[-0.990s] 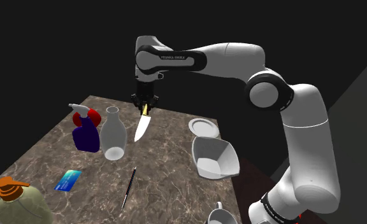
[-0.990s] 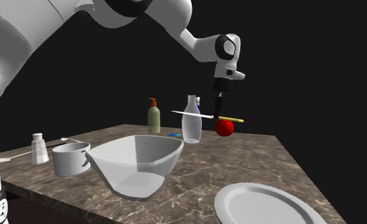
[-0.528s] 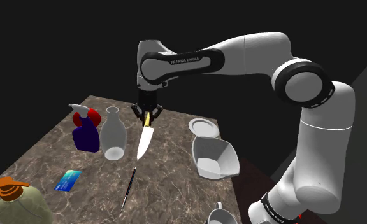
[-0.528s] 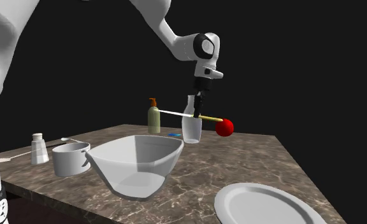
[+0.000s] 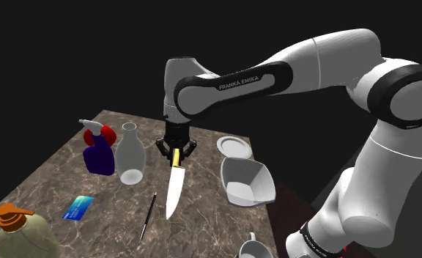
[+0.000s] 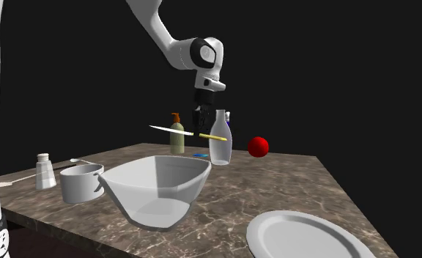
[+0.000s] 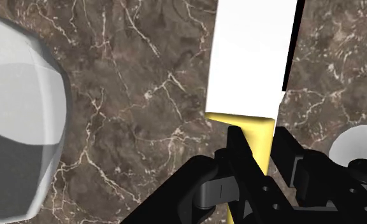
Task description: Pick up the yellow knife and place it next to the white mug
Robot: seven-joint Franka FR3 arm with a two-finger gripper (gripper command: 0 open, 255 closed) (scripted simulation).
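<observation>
Leftward in the second exterior view, the gripper [image 6: 204, 123] has carried the knife [image 5: 174, 189] past the bottle [image 6: 220, 150]. Its fingers clasp the yellow handle. The white blade juts out level above the table [image 5: 202, 170], between bottle and bowl [image 5: 246, 182], well apart from the mug [image 6: 81, 183].

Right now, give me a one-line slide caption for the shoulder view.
Black gripper holds the yellow-handled knife above the marbled table, between a clear bottle and a white bowl.

mug [image 5: 254, 248] cut by frame edge, knife [image 7: 249, 76] tip in view
</observation>
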